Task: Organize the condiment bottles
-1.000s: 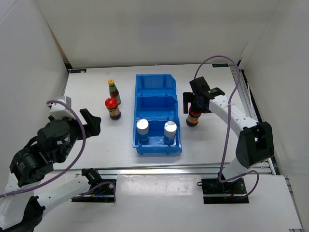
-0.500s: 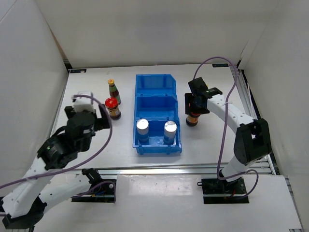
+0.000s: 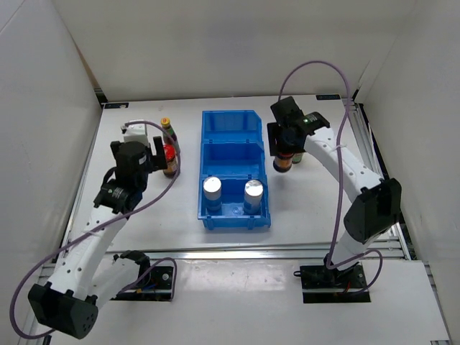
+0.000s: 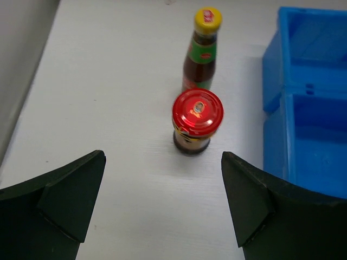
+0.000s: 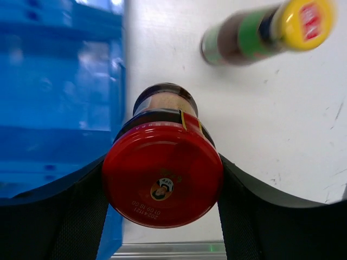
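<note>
L gripper (image 4: 162,160): jaws wide apart, nothing held. It hangs over the table's left part, aimed at L red-lid jar (image 4: 198,111). That jar stands upright ahead of the fingers, untouched. Just behind it, twd the far edge, stands L slim bottle (image 4: 201,49), yellow cap, upright, v. close to the jar. Open table runs from both to the left edge, but only a narrow strip lies betw. jar & blue bin (image 3: 203,154).

The bin sits mid-table, long axis near-to-far. Its near compartment holds L shaker (image 3: 213,187) & R shaker (image 3: 253,190), side by side. The mid & far compartments show bare blue floor.

R gripper (image 3: 285,144) is clamped on the lid of R red-lid jar (image 5: 162,181), just right of the bin's right wall. The jar's base is off the table. R slim bottle (image 5: 260,32) is near it, apart, blurred. Open table lies beyond, twd the right edge.
</note>
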Action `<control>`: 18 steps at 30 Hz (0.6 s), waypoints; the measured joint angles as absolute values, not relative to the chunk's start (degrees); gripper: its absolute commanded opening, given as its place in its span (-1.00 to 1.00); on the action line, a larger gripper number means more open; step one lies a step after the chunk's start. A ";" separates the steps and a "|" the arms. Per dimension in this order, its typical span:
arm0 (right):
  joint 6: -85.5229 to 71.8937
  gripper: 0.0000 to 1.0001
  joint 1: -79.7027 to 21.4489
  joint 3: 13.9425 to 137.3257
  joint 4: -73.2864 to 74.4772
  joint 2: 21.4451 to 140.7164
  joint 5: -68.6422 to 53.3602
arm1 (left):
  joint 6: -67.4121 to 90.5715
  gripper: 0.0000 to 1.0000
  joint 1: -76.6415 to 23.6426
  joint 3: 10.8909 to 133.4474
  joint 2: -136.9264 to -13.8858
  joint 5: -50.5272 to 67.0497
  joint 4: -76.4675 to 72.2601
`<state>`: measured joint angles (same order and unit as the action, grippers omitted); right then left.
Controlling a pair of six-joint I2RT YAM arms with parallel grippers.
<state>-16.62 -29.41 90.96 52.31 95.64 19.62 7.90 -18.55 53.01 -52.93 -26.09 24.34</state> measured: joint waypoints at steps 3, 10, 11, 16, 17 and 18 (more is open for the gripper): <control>-15.81 -0.80 -31.46 98.59 54.48 95.50 21.47 | 7.51 0.99 -18.37 48.31 -49.80 -22.44 21.71; -14.94 -0.85 -35.00 109.36 57.36 95.20 20.80 | 6.94 0.99 -19.18 41.52 -40.95 -24.25 18.00; -14.90 -0.85 -35.14 109.82 57.63 95.31 20.08 | 6.46 0.99 -19.97 40.88 -39.83 -26.33 17.34; -14.66 -0.99 -36.58 111.20 59.18 98.52 18.59 | 2.07 0.99 -23.18 36.47 -37.65 -37.26 10.00; -14.59 -0.99 -36.93 111.24 59.22 99.50 18.17 | 1.48 0.99 -23.18 36.07 -37.98 -38.54 9.39; -14.55 -0.99 -37.17 111.20 59.27 100.53 17.67 | 1.06 0.99 -23.18 35.97 -38.44 -39.62 8.86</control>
<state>-14.55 -37.17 111.20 59.27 100.53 17.67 1.06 -23.18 35.97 -38.44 -39.62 8.86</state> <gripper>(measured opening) 0.725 0.985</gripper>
